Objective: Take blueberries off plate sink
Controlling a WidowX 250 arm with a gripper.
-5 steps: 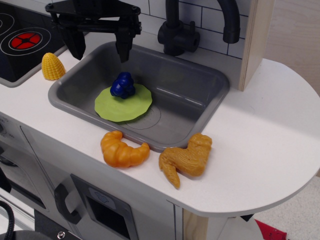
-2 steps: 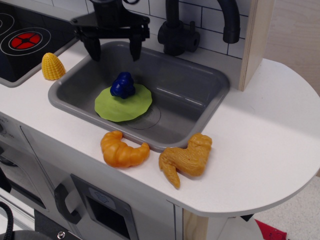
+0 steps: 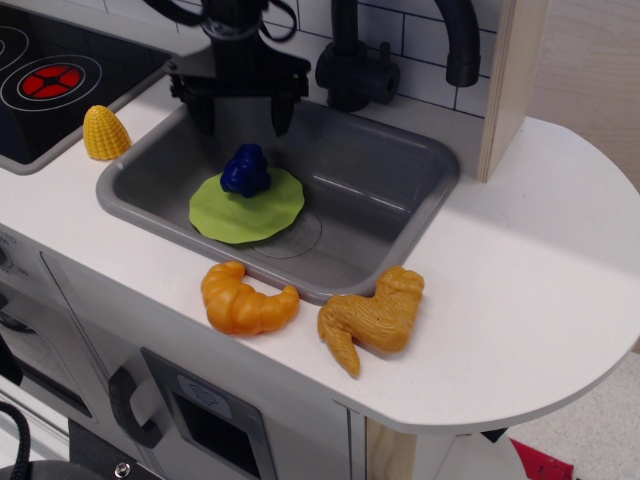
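Gripper (image 3: pixel 243 118): jaws apart above the berries, spread wide enough to straddle them.
Blueberries (image 3: pixel 245 170): on the plate's (image 3: pixel 262 212) back edge, untouched.
Sink (image 3: pixel 400 190): holds the plate; bare floor at right offers a drop spot.

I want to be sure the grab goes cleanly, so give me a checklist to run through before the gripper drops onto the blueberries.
1. Jaws spread wider than the blueberries: ok, the gripper is open with a wide gap between its fingers.
2. Gripper lined up over the berries: ok, roughly; it hangs just above and behind them, true depth offset cannot tell.
3. Berries on the plate: ok, at its back left part, untouched.
4. Plate lying flat in the sink: ok.
5. Free spot in the sink to set them down: ok, the right half is bare.
6. Faucet clear of the fingers: cannot tell, it stands close to the right.
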